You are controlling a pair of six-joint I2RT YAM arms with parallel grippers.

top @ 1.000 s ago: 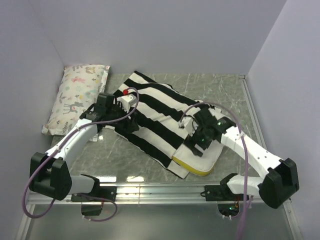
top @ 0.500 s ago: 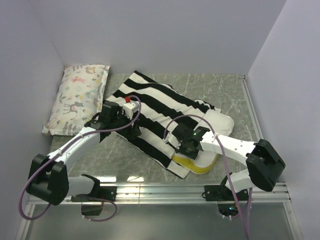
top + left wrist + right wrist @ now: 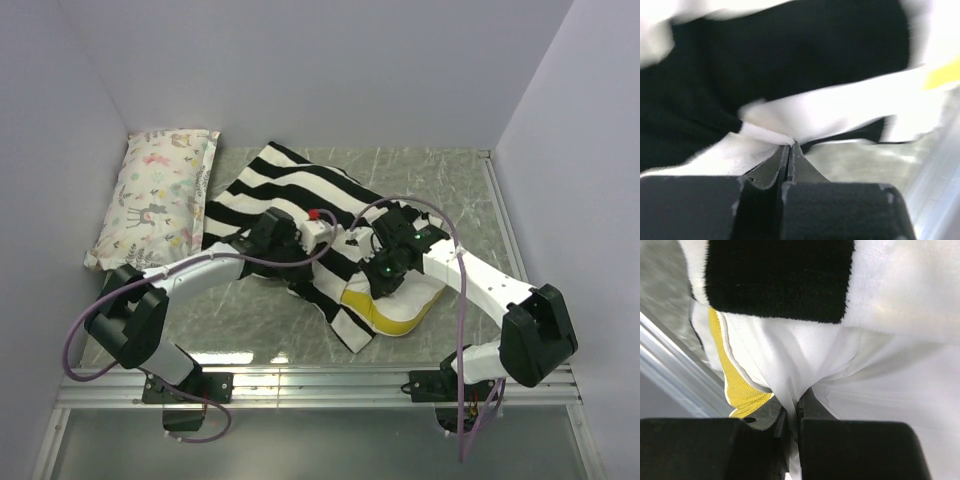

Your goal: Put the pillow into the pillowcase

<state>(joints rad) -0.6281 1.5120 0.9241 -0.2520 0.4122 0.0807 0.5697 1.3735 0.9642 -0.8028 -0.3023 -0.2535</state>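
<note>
Insertion step: left tool (image 3: 789,150) was clamped on the pillowcase (image 3: 290,185) hem, right tool (image 3: 796,407) pinched shut on pillow (image 3: 382,306) cloth. Next probably needed: lift opening, feed pillow in.

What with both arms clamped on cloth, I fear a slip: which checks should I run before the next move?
1. Left gripper: jaws shut on a white edge of the pillowcase. Ok.
2. Right gripper: jaws shut on the pillow, pinching its white fabric beside the yellow band. Ok.
3. Pillow fully inside the pillowcase: not ok. Its yellow-banded end sticks out at the near side.
4. Which layer of the pillowcase's opening the left jaws hold: cannot tell.
5. Floral pillow out of the arms' way: ok. It lies apart at the far left.
</note>
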